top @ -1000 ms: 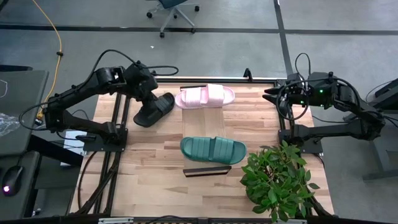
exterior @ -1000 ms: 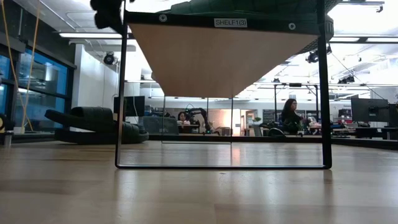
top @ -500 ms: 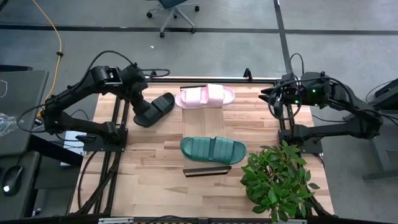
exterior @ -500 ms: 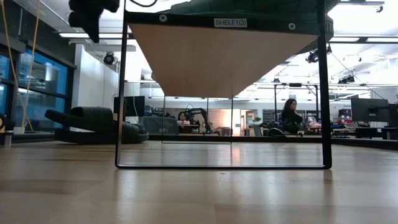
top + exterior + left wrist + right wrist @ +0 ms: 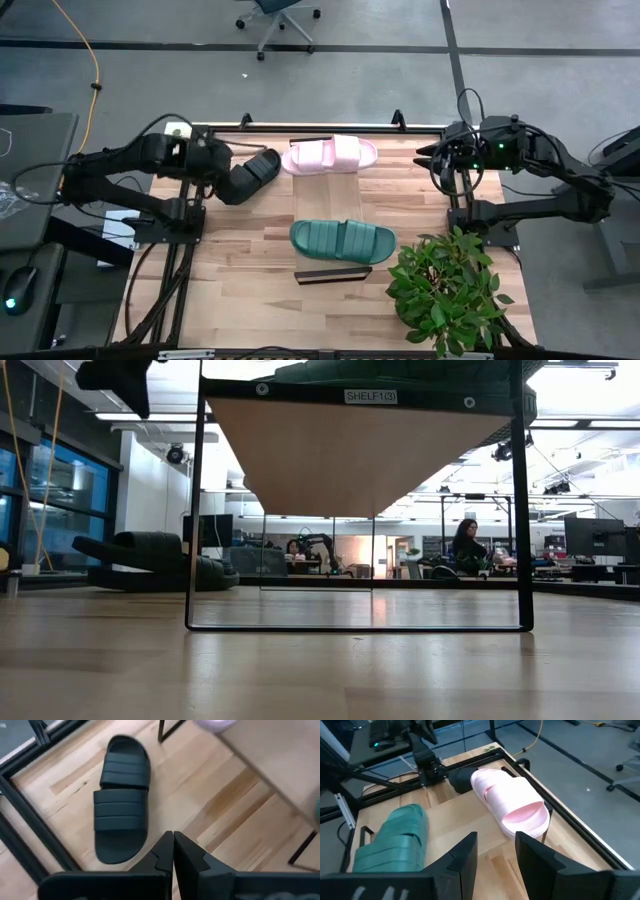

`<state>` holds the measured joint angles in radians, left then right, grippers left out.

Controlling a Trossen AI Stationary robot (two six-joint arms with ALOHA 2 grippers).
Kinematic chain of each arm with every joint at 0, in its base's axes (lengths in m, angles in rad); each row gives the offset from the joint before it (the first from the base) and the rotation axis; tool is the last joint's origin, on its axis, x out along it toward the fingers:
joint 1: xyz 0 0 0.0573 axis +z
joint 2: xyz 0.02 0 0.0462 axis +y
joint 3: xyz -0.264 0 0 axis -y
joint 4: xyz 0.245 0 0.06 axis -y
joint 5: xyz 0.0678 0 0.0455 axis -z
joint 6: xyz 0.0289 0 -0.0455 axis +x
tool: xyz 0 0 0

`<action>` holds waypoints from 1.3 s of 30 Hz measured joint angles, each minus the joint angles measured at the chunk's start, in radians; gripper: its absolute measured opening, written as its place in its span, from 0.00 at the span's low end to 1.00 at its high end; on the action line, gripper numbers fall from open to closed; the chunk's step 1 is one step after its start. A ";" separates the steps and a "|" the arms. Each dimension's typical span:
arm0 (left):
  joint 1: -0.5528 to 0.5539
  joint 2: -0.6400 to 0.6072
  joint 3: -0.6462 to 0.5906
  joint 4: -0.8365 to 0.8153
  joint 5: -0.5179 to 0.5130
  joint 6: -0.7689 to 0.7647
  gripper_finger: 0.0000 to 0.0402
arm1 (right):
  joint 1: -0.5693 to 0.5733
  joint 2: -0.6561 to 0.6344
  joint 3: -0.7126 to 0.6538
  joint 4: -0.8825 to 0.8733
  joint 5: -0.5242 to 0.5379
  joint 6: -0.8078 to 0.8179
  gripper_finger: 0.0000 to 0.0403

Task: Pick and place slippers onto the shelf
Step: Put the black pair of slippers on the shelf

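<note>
The black slipper (image 5: 250, 173) lies sole-down on the tabletop, left of the shelf (image 5: 335, 200); it also shows in the left wrist view (image 5: 122, 817). The pink slipper (image 5: 331, 155) rests on the shelf's far end and the teal slipper (image 5: 342, 240) on its near end. Both also show in the right wrist view, pink (image 5: 512, 805) and teal (image 5: 395, 840). My left gripper (image 5: 222, 166) is shut (image 5: 173, 842), hovering beside the black slipper's left end and touching nothing. My right gripper (image 5: 428, 155) is open (image 5: 496, 851), high at the table's right side.
A potted plant (image 5: 445, 295) fills the table's near right corner. Dark frame rails (image 5: 190, 215) run along the table's left side under my left arm. In the low view the shelf (image 5: 355, 450) stands raised on thin dark legs (image 5: 192, 510). People sit in the room behind.
My left gripper has drawn back from above the black slipper toward the table's left edge, and the arm has folded lower. The black slipper has stayed where it was. My right gripper has shifted a little toward the shelf.
</note>
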<state>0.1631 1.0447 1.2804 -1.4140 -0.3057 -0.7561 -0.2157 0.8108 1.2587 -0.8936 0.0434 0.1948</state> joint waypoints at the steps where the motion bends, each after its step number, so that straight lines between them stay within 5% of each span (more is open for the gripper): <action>1: -0.033 0.000 0.000 0.003 -0.030 -0.043 0.00 | 0.000 -0.001 0.000 0.000 -0.005 -0.002 0.31; 12: -0.360 0.052 0.000 -0.012 -0.299 -0.480 0.00 | 0.000 -0.015 0.000 -0.001 -0.082 -0.021 0.31; 27: -0.615 0.174 -0.040 -0.155 -0.549 -1.010 0.00 | 0.000 -0.027 0.000 -0.001 -0.108 -0.028 0.31; 39: -0.648 -0.047 -0.308 0.068 -0.663 -1.022 0.00 | 0.000 -0.027 0.000 0.058 -0.101 0.051 0.31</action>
<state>-0.4847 0.9981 0.9727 -1.3461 -0.9691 -1.7777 -0.2157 0.7842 1.2583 -0.8359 -0.0575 0.2460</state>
